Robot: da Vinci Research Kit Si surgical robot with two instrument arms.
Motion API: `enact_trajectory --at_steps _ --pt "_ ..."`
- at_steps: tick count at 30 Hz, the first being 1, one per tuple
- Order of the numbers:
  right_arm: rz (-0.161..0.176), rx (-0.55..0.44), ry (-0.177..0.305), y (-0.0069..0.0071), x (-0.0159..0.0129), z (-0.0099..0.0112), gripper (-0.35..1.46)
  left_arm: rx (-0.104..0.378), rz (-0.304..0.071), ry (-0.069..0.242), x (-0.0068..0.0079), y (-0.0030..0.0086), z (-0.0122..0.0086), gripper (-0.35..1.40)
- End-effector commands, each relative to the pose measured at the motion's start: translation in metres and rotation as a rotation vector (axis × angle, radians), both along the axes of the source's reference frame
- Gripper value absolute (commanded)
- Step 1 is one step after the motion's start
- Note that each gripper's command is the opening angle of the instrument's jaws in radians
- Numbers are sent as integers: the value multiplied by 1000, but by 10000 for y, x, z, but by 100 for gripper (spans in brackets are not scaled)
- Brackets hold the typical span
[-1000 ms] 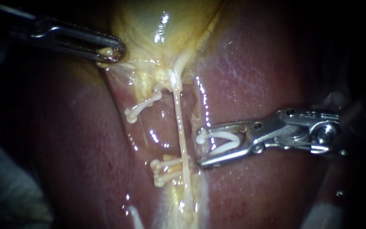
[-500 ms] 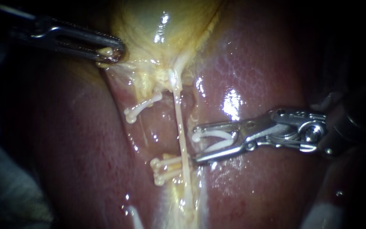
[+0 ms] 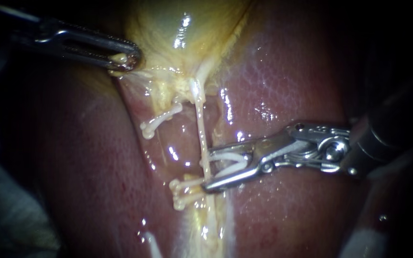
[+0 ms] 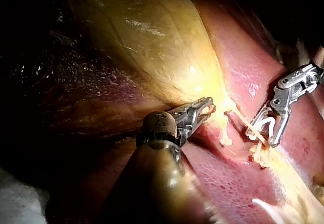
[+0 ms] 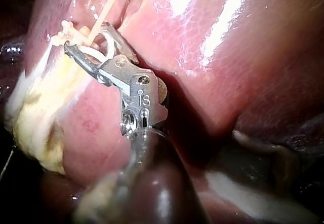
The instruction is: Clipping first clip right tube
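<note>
One clip (open) astride right tube

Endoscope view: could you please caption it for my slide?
Right instrument holds an open clip at the right tube; left instrument grips tissue beside the gallbladder.

No legible text, label, brand or sign on tissue; only a tiny stamped mark on the right instrument.
</note>
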State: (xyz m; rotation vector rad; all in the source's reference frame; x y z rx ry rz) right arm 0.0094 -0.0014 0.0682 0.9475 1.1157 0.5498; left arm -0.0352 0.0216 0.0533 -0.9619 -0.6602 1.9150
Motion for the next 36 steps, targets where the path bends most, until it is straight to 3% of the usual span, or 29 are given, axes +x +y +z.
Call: enact_trajectory --at_steps 1,12,20,26,36 --pt "4 -1 4 0 2 -1 48 0 0 0 0 0 0 -35" --pt "38 45 61 -13 17 -12 48 0 0 0 -1 0 0 -35" --pt "14 90 142 -26 23 -36 45 0 0 0 0 0 0 -35" --pt "-4 95 155 -30 25 -47 43 0 0 0 0 -1 -1 -35" --pt "-2 102 158 -21 24 -51 36 0 0 0 0 -1 -1 -35"
